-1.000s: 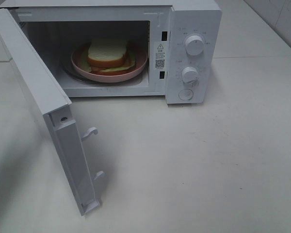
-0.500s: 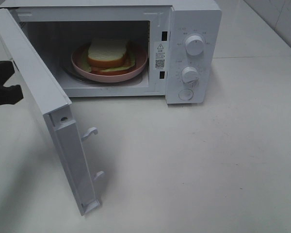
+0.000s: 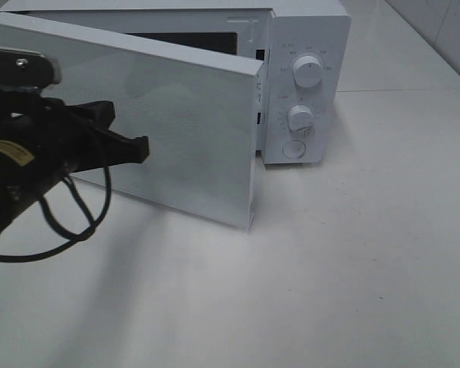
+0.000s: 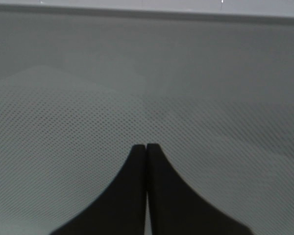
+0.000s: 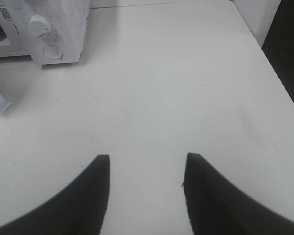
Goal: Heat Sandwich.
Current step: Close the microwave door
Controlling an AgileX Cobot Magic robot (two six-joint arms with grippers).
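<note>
L gripper (image 3: 142, 148): clenched, nothing betw. the jaws. In the wrist view its fingers (image 4: 130, 196) lie pressed flat together. The tips are at the outer face of the door (image 3: 184, 130), on its dotted mesh window. Looks like contact, can't confirm. A black cable (image 3: 77, 222) loops below the arm, behind the tips.

The door is ajar, most of the way shut. Its free edge is to the right of the L tips, near the control panel, w/ a dark strip of cavity showing above it. The sandwich is hidden behind the door, not seen in any view.

Further right of the L tips is the microwave (image 3: 314, 31) front: two knobs (image 3: 307, 71), one above the other, and a round button (image 3: 293, 149) below them.

R gripper (image 5: 144, 157): released, jaws well apart, holding and touching nothing. It is not in the high view. The microwave is well ahead of it, off to one side.

Surface: bare white table (image 5: 152, 88) under and ahead of the R gripper, w/ a seam (image 3: 406, 90) to the right of the microwave. Room: light wall (image 3: 437, 31) behind, dark floor (image 5: 289, 58) past the table edge.
</note>
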